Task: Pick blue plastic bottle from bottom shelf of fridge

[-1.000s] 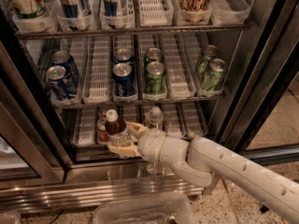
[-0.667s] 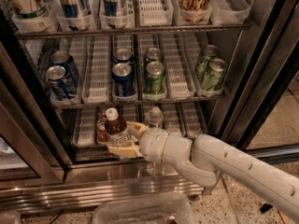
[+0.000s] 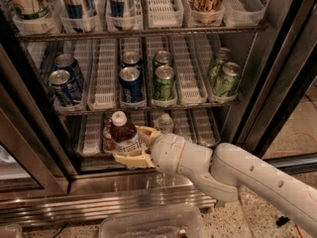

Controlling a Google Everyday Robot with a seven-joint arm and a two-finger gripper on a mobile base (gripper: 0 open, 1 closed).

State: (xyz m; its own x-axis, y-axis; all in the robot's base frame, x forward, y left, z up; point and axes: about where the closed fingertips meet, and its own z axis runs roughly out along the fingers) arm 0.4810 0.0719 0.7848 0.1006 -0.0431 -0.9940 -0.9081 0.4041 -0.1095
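Observation:
The blue plastic bottle [image 3: 123, 133], with white cap, dark brown liquid and a white-and-blue label, is held up at the front of the bottom shelf [image 3: 94, 145] of the fridge [image 3: 270, 78]. My gripper [image 3: 132, 145] reaches in from the right and is shut on the bottle's lower body, one yellowish finger [image 3: 146, 132] behind it and one in front. A red can [image 3: 107, 139] stands just left of and behind the bottle, partly hidden.
A clear water bottle [image 3: 165, 123] stands behind my wrist. Blue cans [image 3: 132, 83] and green cans [image 3: 164, 81] fill the rack above. A black door frame [image 3: 29, 123] is at the left, a steel base grille [image 3: 124, 202] below, a clear bin [image 3: 153, 224] on the floor.
The gripper and bottle have risen a little; the hold looks the same.

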